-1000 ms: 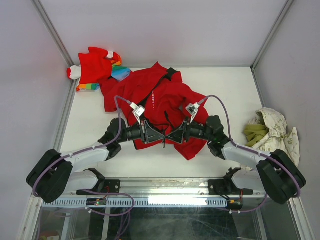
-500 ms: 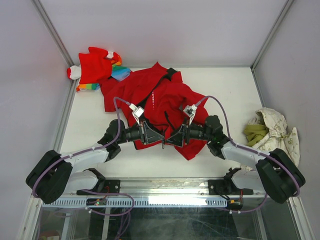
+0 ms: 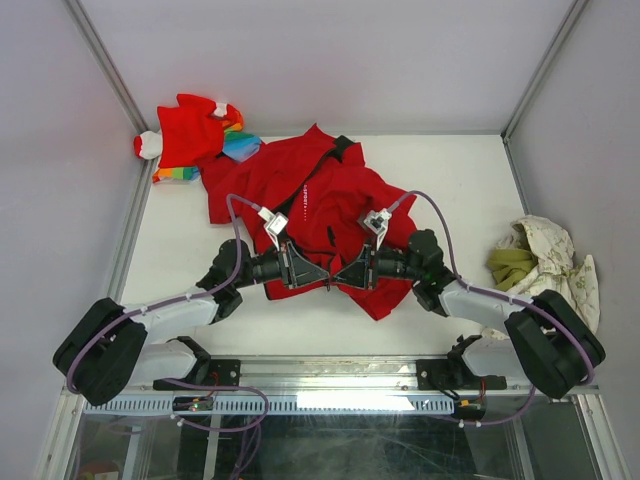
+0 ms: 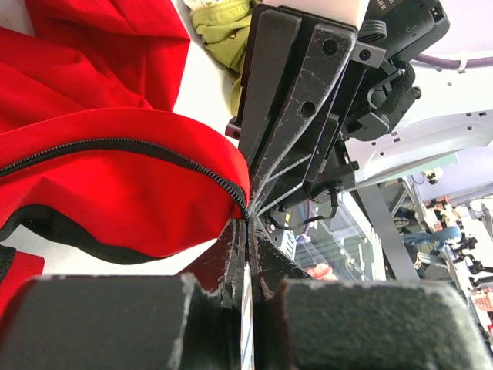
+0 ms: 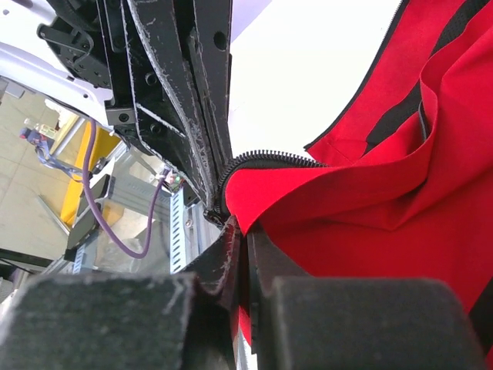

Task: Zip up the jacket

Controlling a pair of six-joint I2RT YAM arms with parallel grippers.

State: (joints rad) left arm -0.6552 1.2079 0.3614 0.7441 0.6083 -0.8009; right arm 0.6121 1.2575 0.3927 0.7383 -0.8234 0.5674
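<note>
l claw & r claw both pinched tight on jacket hem at zipper ends, tips nearly touching. we need teeth aligned, cloth taut, no twist.

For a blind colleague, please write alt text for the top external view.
Left gripper and right gripper meet at the near hem of the red jacket, both shut on its zipper edge. A striped garment lies far left, a cream cloth right.
</note>
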